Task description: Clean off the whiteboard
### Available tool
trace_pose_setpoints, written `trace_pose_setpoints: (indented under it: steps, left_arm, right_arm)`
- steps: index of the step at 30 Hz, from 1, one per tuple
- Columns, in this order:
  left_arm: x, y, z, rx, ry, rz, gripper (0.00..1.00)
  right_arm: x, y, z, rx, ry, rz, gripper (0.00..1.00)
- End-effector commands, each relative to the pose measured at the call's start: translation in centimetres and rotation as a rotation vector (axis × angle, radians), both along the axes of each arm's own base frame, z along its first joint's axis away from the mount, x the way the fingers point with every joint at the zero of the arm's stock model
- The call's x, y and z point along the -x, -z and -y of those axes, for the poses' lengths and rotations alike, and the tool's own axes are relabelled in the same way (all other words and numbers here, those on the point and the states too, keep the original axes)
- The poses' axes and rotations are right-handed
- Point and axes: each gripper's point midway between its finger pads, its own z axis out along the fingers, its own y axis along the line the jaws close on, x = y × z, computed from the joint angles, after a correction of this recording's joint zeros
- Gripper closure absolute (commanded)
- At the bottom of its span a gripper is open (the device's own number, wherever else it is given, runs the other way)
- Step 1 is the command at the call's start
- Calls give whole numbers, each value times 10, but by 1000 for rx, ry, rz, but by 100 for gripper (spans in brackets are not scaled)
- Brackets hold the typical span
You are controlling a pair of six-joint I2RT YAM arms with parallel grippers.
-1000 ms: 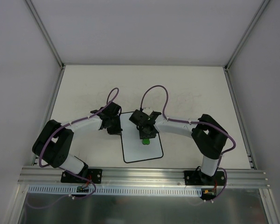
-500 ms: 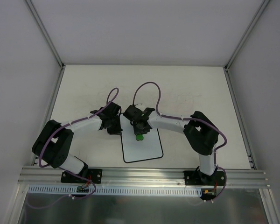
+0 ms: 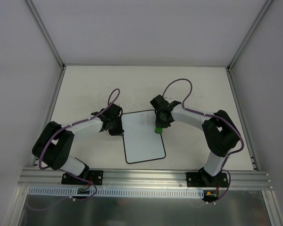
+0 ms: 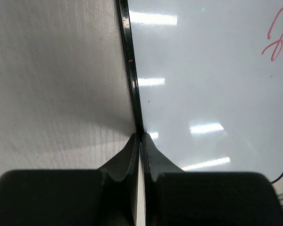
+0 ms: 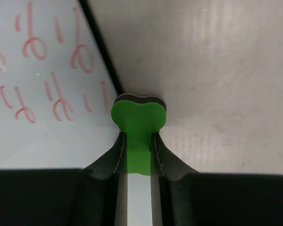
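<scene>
Risk of a wasted stroke: green eraser (image 5: pixel 137 115) sitting on the black border (image 5: pixel 100 52) of the whiteboard (image 5: pixel 37 141), with its pad partly over bare tabletop (image 5: pixel 217 70). Red scribbles (image 5: pixel 42 80) lying to the left of the right gripper (image 5: pixel 138 136) and ahead of it. Sweeping without first shifting left likely to rub table, not ink. Possible catch on the border when crossing onto the board, enough to twist the eraser in the grip. Possible sliding of the board under sideways wiping pressure, should the left-hand hold slip.

Right gripper: narrowly parted and clamped on the eraser's green stem, lobed head projecting beyond the fingertips.

Left gripper (image 4: pixel 140 141): closed, tips together directly on the board's left border, with white surface to its right and tabletop to its left. Not possible to tell whether nipping the rim or merely pressing on it. Two red strokes visible far to its right and ahead.
</scene>
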Motion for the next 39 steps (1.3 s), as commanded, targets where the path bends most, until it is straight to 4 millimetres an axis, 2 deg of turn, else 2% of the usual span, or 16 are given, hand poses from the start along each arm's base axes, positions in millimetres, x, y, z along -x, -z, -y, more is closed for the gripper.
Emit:
trace_pose_setpoints:
  steps: [1,3,6,8,12,13,16,17,21,25,28,30,31,35,37,39]
  left_arm:
    - [35,28,-34,-144,15,-128,100]
    - [35,28,-34,-144,15,-128,100]
    - [33,26,-33,-141,15,-123,100]
    - [34,26,-34,-140,16,-120,100]
    - [36,24,-30,-122,31,-126,100]
    - [35,24,-30,-121,33,-127,100]
    - [34,24,-30,-125,31,-122,100]
    - [35,24,-30,-125,31,-124,100]
    - [36,25,-31,-129,32,-126,100]
    - [37,27,-33,-135,32,-127,100]
    - [39,27,-34,-137,33,-130,100]
    - [39,28,-35,-140,31,-132,100]
    - [39,28,-34,-140,33,-131,100]
    - [39,27,-34,-136,34,-130,100]
    - [39,27,-34,-135,34,-129,100]
    - [39,27,-33,-131,39,-131,100]
  right_arm:
    - [22,17,49,156,21,-83,100]
    - [17,15,38,149,-28,-78,100]
    - [16,13,10,148,-125,-60,100]
    - [20,12,-12,126,-184,-61,100]
    - [14,2,-57,73,-284,-34,100]
    - [13,-1,-75,45,-314,-32,100]
    - [7,-9,-106,-11,-356,-20,100]
    - [8,-2,-111,-6,-362,-33,100]
    - [-3,5,-124,-15,-351,-33,100]
    - [-21,8,-107,26,-276,-29,100]
    - [-36,6,-62,107,-170,-30,100]
    - [-31,11,-35,153,-133,-62,100]
    - [-34,6,-22,140,-105,-68,100]
    - [-24,12,17,166,-50,-117,100]
    - [-16,17,30,182,-29,-145,100]
    - [-16,16,31,175,-27,-146,100]
